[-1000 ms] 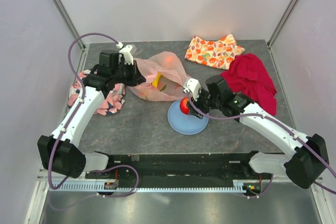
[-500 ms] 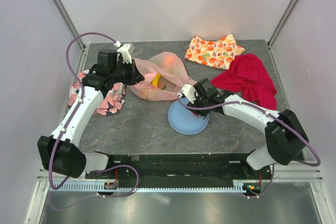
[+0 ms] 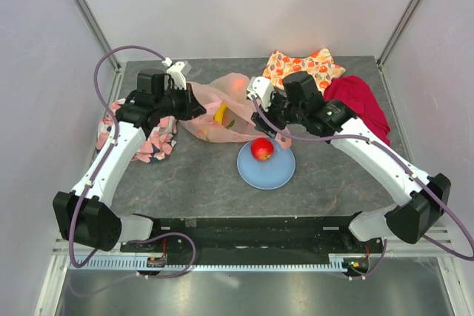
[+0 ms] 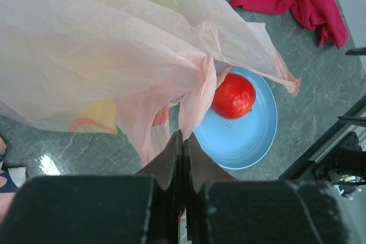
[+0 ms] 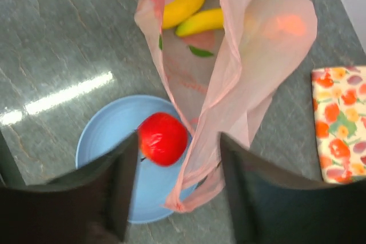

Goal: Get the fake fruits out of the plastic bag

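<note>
The pink plastic bag [image 3: 238,100] lies at the middle back of the table, its mouth toward the blue plate [image 3: 278,172]. My left gripper [image 3: 189,106] is shut on the bag's edge [image 4: 182,135] and holds it up. A red apple [image 3: 261,149] sits alone on the plate and also shows in the left wrist view [image 4: 233,95]. My right gripper [image 3: 270,123] is open and empty, above the bag's mouth and the apple [image 5: 163,139]. Two yellow bananas [image 5: 184,5] and something green lie inside the bag [image 5: 269,44].
A fruit-print orange cloth [image 3: 302,72] and a red cloth [image 3: 357,106] lie at the back right. A pink-and-black patterned cloth [image 3: 148,143] lies under my left arm. The plate [image 5: 103,135] is partly covered by a bag handle.
My right gripper let go of the red apple on the blue plate, opened, and rose back toward the bag. My left gripper stayed shut on the bag.
</note>
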`<action>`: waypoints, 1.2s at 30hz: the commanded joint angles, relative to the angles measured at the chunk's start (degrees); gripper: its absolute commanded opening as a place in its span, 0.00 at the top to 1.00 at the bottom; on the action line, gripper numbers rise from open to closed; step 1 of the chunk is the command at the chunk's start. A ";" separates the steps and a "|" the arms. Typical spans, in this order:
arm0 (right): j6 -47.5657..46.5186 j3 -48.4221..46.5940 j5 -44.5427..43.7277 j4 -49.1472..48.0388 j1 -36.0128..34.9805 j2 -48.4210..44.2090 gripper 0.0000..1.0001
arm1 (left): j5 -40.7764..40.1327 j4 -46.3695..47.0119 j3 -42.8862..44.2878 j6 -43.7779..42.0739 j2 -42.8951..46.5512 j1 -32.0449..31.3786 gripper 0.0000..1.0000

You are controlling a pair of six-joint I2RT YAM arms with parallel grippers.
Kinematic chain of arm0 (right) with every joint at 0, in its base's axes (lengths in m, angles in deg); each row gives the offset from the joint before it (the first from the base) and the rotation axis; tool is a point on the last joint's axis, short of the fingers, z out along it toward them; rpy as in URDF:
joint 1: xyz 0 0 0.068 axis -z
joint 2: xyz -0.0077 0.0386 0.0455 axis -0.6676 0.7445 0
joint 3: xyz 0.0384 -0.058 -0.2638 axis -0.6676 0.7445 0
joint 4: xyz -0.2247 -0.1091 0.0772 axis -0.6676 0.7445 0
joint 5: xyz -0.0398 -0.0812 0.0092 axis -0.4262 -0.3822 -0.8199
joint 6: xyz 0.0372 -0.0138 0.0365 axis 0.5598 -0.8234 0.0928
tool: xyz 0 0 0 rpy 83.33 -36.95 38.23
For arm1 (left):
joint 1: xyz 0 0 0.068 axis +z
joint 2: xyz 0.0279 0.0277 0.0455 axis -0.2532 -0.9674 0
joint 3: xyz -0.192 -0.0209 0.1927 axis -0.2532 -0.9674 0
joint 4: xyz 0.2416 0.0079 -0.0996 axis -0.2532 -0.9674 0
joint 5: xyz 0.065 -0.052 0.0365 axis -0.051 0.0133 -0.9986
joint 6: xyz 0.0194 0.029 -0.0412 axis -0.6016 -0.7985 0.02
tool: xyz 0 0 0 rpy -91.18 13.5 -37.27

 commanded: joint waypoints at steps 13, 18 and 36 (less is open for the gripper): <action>2.74 -19.97 -6.11 -7.93 0.62 36.05 0.68 | 3.75 2.67 3.96 2.77 -1.05 0.66 0.98; 5.83 -28.24 -16.31 -6.88 2.73 42.05 0.68 | 3.84 2.41 3.09 2.51 -0.43 1.45 0.98; 4.26 -32.03 -19.75 -10.13 4.14 50.83 0.19 | 8.41 2.84 3.88 2.51 -4.21 1.63 0.98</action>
